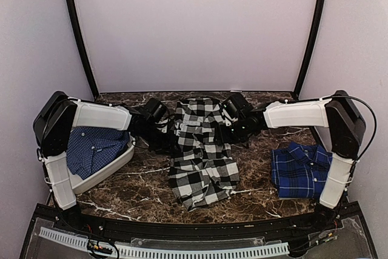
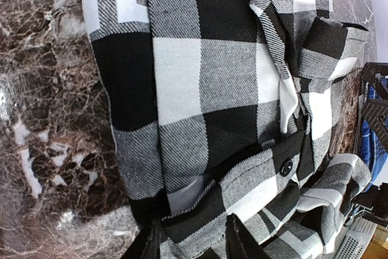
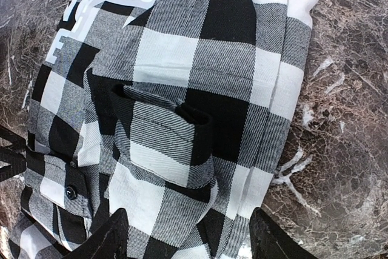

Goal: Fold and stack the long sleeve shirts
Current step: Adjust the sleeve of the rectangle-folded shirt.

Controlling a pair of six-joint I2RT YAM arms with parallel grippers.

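Left tool (image 2: pixel 194 244) closing on checked shirt (image 2: pixel 206 89) — black-and-white, crumpled (white lettering), right tool (image 3: pixel 188 241) spread wide astride it

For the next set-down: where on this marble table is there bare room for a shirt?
Bare marble table shows between the white plastic bin and the black-and-white checked shirt, and a second patch lies between that shirt and the dark blue plaid shirt. It is crowded at the far middle, where the left gripper and right gripper flank the checked shirt.
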